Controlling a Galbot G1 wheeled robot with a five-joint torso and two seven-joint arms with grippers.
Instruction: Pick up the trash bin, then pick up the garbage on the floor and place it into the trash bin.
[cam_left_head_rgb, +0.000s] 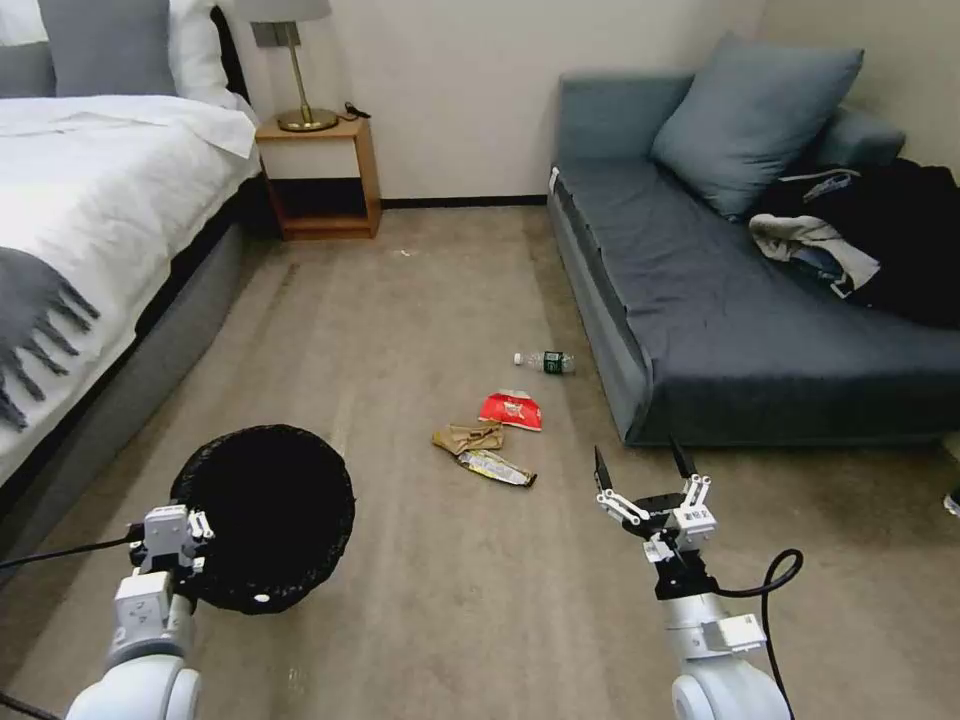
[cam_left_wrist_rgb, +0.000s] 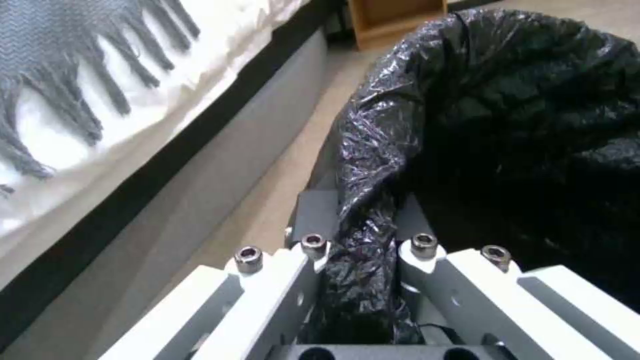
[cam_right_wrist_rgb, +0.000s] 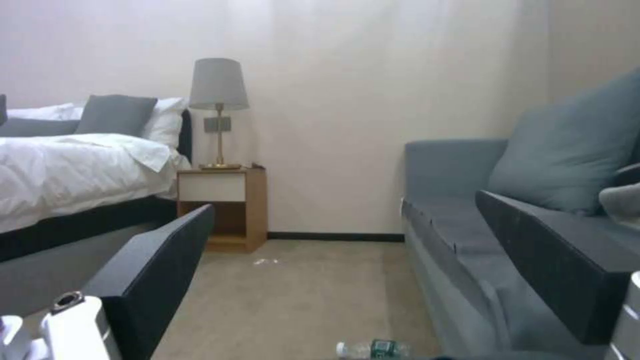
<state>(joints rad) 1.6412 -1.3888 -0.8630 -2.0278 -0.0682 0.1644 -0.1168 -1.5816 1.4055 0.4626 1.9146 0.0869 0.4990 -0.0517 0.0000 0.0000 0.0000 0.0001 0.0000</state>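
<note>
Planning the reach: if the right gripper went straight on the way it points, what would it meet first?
Probably nothing nearby: the open right gripper points level along bare carpet beside the grey-blue sofa; the small clear bottle lies below that line.

A bedroom, like a hotel room: a bed with white linen and grey pillows (cam_left_head_rgb: 110, 150), a small wooden nightstand (cam_left_head_rgb: 320, 175) carrying a brass lamp with a grey shade (cam_right_wrist_rgb: 219, 112), a blue-grey fabric sofa (cam_left_head_rgb: 720, 300), beige carpet floor (cam_left_head_rgb: 430, 300).
</note>
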